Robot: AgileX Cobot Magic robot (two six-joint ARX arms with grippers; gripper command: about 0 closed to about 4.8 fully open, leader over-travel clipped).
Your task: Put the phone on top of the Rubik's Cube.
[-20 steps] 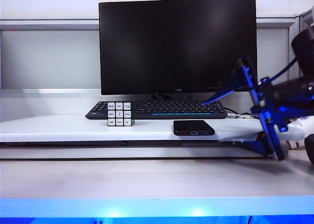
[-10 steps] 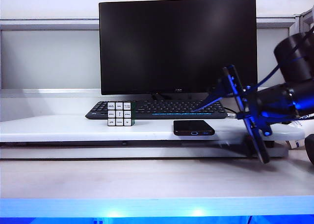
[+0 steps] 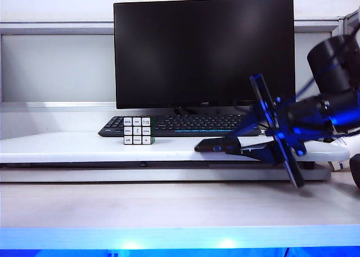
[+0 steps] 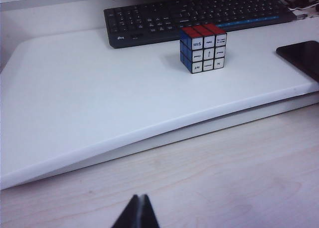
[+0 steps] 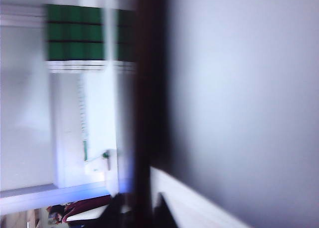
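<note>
The Rubik's Cube (image 3: 138, 130) stands on the white raised board (image 3: 67, 147), just in front of the keyboard. In the left wrist view the Rubik's Cube (image 4: 203, 48) shows white, blue and red faces. The black phone (image 3: 211, 145) lies to the cube's right, slightly tilted. My right gripper (image 3: 238, 145) reaches in from the right, shut on the phone's right end. In the blurred right wrist view the phone (image 5: 149, 88) is a dark edge-on band between the right gripper (image 5: 139, 206) fingers, with the cube's green side (image 5: 75, 36) beyond. My left gripper (image 4: 140, 203) is shut, low over the wooden table.
A long black keyboard (image 3: 180, 124) lies behind the cube and phone, under a large dark monitor (image 3: 203, 52). The board's front edge drops to a wooden table (image 3: 169, 203). A corner of the phone (image 4: 301, 56) shows at the board's edge.
My right gripper has swung left onto the phone's right end, and its jaws have closed from wide open. The phone has shifted slightly left and tilted. The left arm has not moved.
</note>
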